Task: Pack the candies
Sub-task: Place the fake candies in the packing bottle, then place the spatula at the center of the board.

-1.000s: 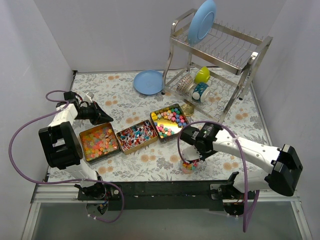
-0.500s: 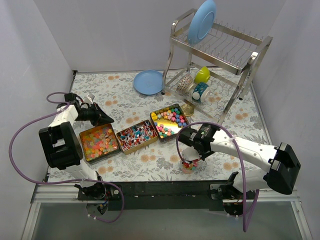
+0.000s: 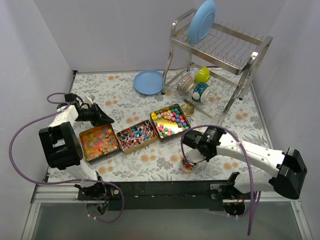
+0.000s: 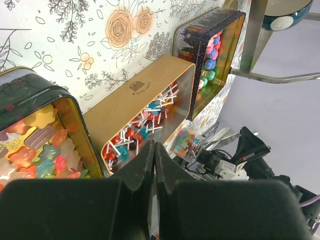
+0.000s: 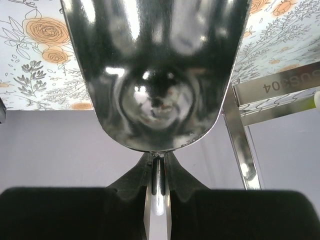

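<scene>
Three open tins sit in a row: gummies, lollipops and small mixed-colour candies. A small clear cup with candies in it stands near the front edge. It also shows in the left wrist view. My right gripper is shut on the handle of a shiny metal scoop, which hangs just above the cup. The scoop's inside is hidden. My left gripper is shut and empty beside the far right corner of the gummy tin.
A steel dish rack stands at the back right with a blue plate on top and mugs below. Another blue plate lies on the table. A small gold dish sits behind the candy tin.
My right arm has shifted slightly right, keeping the scoop over the cup. The left arm has not moved.
</scene>
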Controlling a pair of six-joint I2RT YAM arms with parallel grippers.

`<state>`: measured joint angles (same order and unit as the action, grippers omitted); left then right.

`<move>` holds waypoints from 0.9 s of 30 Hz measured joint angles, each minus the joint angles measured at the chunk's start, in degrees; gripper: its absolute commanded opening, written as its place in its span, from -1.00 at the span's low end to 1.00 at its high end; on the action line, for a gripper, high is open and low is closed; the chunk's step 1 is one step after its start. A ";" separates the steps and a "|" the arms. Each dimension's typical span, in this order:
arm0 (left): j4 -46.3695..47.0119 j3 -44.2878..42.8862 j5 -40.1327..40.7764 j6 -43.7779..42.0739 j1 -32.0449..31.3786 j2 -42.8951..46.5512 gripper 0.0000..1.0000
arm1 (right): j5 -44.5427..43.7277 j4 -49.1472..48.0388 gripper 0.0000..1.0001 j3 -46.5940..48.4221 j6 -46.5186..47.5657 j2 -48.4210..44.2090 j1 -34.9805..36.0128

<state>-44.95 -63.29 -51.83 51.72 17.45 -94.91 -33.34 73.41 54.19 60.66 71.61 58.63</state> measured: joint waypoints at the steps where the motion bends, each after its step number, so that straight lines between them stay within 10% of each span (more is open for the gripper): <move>1: 0.00 0.00 0.00 0.11 0.00 0.00 -1.00 | -0.07 0.00 -0.97 -0.11 0.11 -0.50 -0.02; 27: -1.03 -9.14 0.74 -0.11 -0.02 -7.37 -1.00 | 27.10 -13.84 -0.97 0.00 -15.76 -18.21 -49.03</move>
<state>-45.98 -72.42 -51.09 51.62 17.43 -102.28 -6.24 59.57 54.19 44.91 53.41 9.61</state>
